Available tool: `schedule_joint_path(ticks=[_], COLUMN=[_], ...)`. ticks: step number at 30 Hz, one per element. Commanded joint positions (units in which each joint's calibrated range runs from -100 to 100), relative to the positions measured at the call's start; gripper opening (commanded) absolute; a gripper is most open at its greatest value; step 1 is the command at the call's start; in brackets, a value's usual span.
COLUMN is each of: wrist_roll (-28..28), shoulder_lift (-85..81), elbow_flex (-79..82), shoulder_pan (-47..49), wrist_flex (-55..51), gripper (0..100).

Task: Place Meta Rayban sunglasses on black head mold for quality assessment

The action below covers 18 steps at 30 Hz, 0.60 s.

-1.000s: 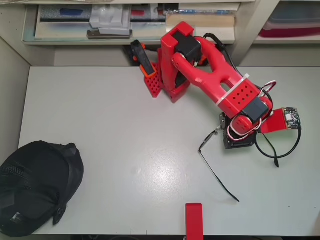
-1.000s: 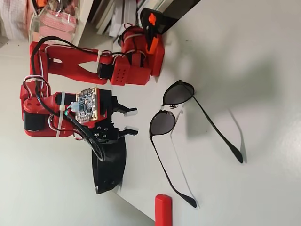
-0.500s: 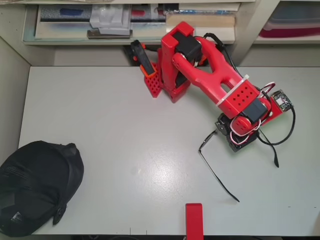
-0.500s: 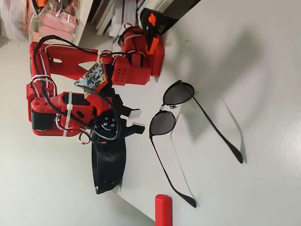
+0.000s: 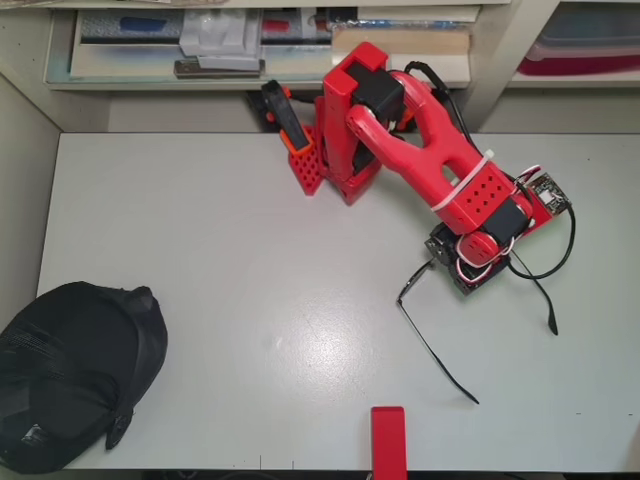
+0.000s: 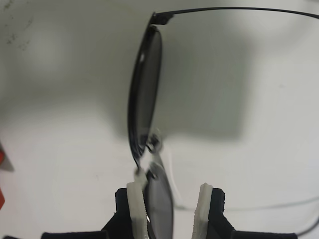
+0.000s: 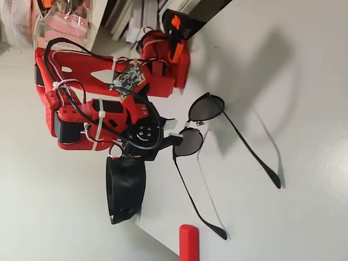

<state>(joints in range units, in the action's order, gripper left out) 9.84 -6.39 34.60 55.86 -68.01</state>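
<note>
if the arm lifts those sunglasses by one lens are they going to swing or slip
The sunglasses probably tilt: the jaws straddle one lens, off-centre, and both long temple arms stick out unfolded. The thin wire frame looks light but bendable, so a hard squeeze risks warping it. The smooth lens may slip between the pads.

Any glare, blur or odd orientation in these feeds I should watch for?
Wrist view: sunglasses slightly soft, broad grey shadow on the table. Fixed view: picture lies on its side; sunglasses sharp, with long shadows. Overhead view: even light, soft sheen mid-table.
</note>
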Motion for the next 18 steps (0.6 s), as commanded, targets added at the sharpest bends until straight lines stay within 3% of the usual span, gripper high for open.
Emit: schedule_joint_path(ticks=[1,18], wrist_roll=[-0.1,-0.1], shoulder_lift=[-2.1,-1.2], elbow_flex=[3.0,3.7], shoulder_pan=[0.3,0.8], wrist_flex=[5.0,5.6], gripper=[56,55])
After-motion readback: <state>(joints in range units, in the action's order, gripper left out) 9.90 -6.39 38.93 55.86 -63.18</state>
